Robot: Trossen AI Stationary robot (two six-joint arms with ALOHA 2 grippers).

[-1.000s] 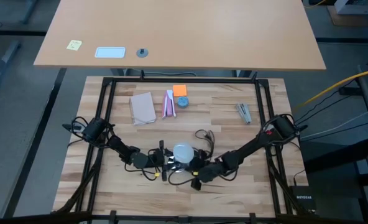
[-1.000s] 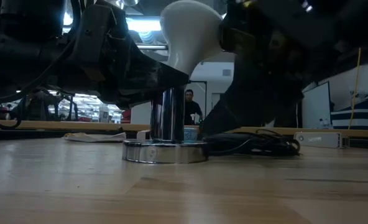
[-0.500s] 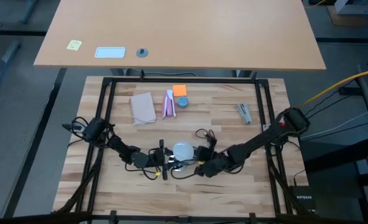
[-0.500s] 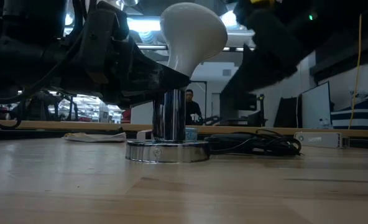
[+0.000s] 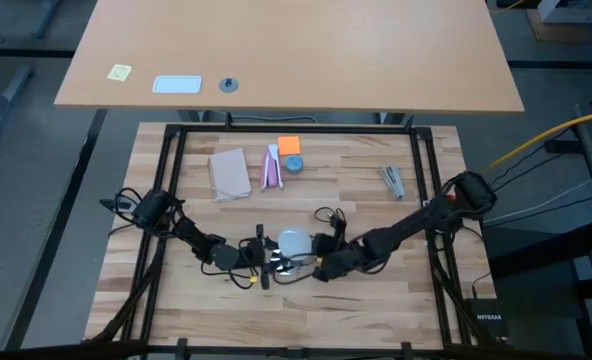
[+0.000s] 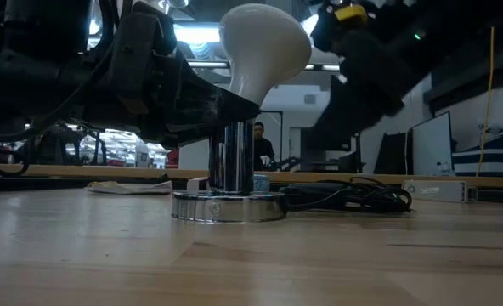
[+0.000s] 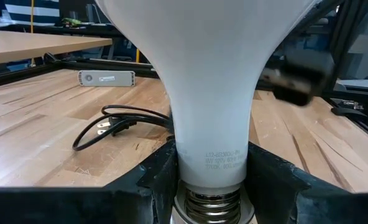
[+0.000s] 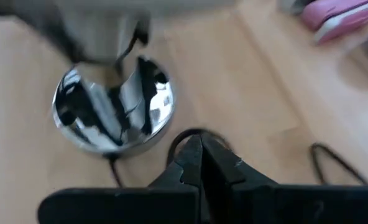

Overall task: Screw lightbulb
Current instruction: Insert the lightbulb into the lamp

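Change: since a second ago the right tool has pulled back to the bulb's right; the bulb, socket and left tool are where they were.
Left tool [image 5: 266, 262]: lower centre-left of the high view, just left of the bulb; its two dark fingers [image 7: 156, 177] are clamped on either side of the bulb's narrow neck, right above the metal thread.
Bulb [image 5: 294, 243]: lower centre of the tabletop [image 5: 376, 215] in the high view; in the low view it stands upright at upper centre, globe on top, neck down into the socket.
Socket [image 6: 227, 204]: chrome disc with a short chrome post, flat on the tabletop directly under the bulb; a dark cord [image 6: 345, 197] lies coiled to its right.
Right tool [image 5: 323, 263]: just right of the bulb in the high view, not touching it; in its own wrist view the finger tips meet together in front of the socket.
Far side of tabletop, upper centre of high view: tan pad [image 5: 230, 173], pink packet [image 5: 272, 166], orange note [image 5: 289, 145], left to right.
Background: a person [image 6: 258, 146] stands far off behind the socket post in the low view.
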